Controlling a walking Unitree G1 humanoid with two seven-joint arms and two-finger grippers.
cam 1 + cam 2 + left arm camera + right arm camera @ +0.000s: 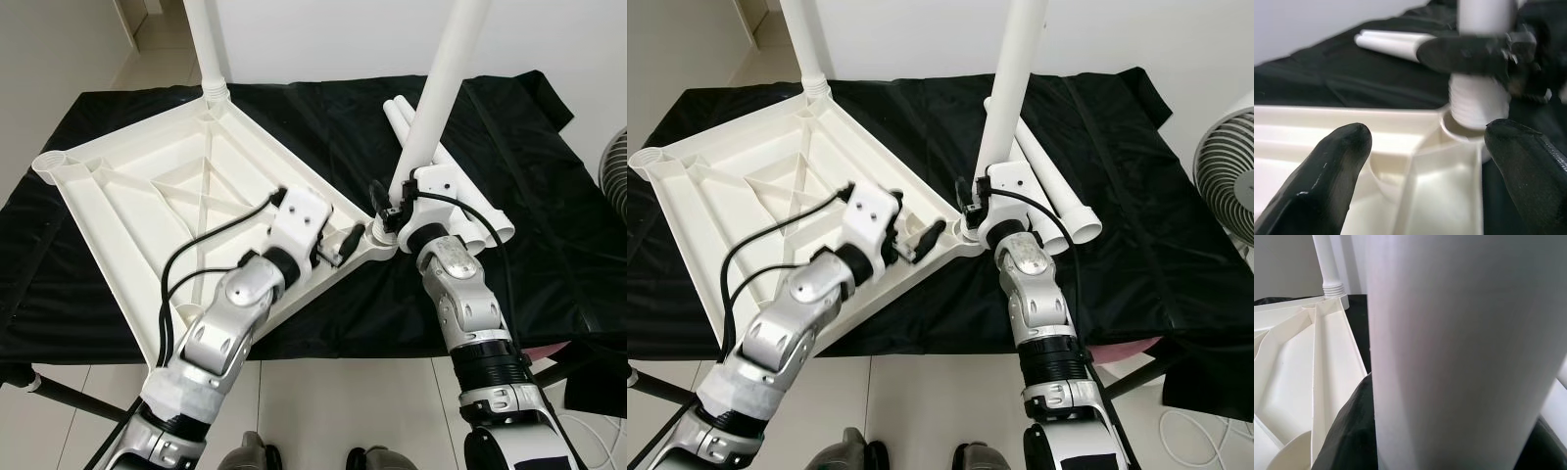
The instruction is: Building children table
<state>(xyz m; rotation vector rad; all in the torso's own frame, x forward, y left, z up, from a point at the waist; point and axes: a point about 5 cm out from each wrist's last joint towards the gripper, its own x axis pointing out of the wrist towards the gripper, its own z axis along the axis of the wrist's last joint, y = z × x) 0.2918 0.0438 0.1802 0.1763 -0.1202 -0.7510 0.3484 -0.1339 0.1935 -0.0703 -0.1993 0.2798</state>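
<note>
A white plastic table top lies upside down on a black cloth. One white leg stands upright in its far corner. My right gripper is shut on a second white leg and holds it upright, slightly tilted. The leg's threaded end sits at the near right corner socket. My left gripper is open just left of that socket, low over the table top's rim, with its fingers apart. In the right wrist view the held leg is very close.
Spare white legs lie on the cloth just behind my right gripper. A fan stands at the right edge. The cloth-covered work table ends close in front of me, with tiled floor below.
</note>
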